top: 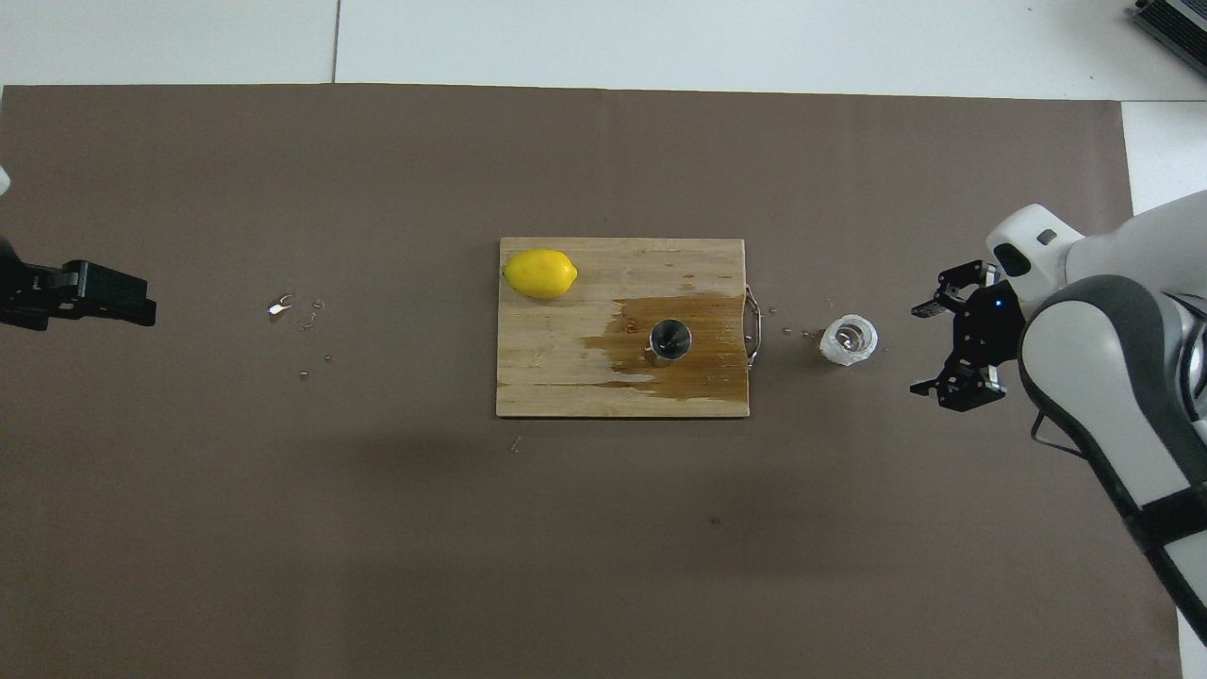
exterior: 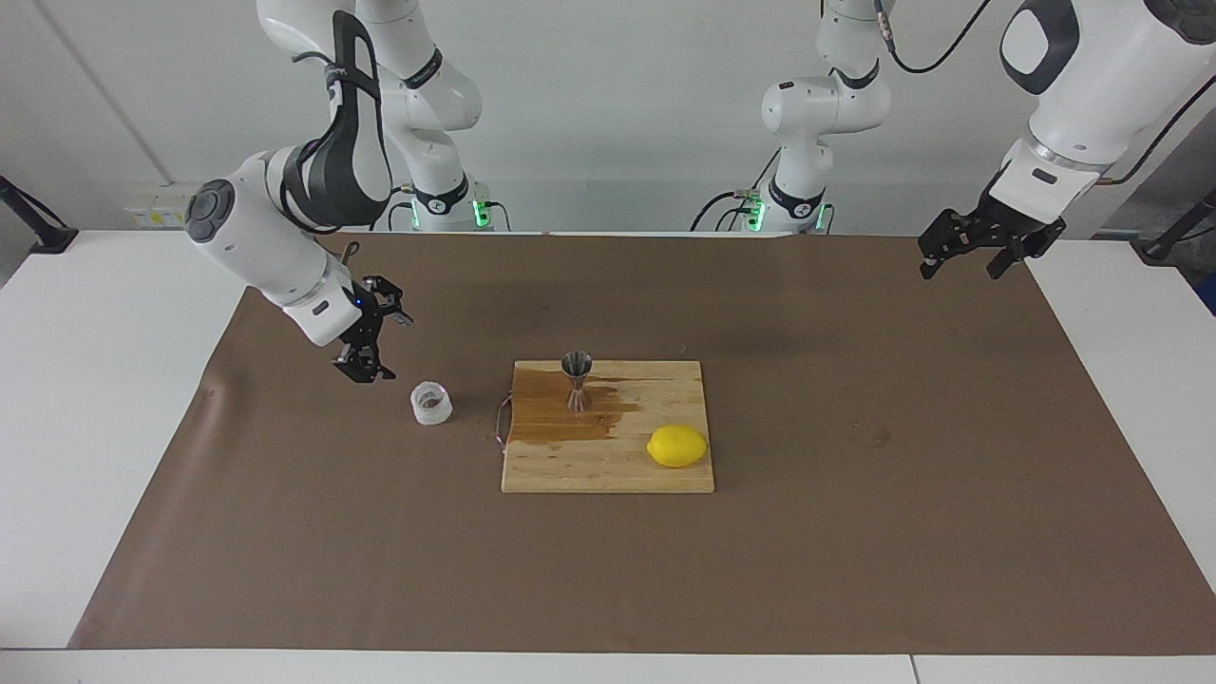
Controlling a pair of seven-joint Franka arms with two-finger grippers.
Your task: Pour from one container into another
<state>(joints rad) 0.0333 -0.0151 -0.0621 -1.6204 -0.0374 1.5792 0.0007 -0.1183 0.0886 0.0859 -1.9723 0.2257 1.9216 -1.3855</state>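
The clear cup (exterior: 431, 403) is standing upright on the brown mat (exterior: 855, 532), left of centre in the facing view, just beside the cutting board (exterior: 608, 470). The right gripper (exterior: 372, 334) is hanging above and left of it, fingers spread, holding nothing. The steel jigger (exterior: 576, 379) is standing on the board's wet patch, with a lemon (exterior: 676, 446) lower right. The left gripper (exterior: 969, 255) is waiting at upper right, fingers apart.

You couldn't tell what was inside the small clear whitish cup (top: 849, 340); the black left gripper (top: 80, 294) was cut off overhead.
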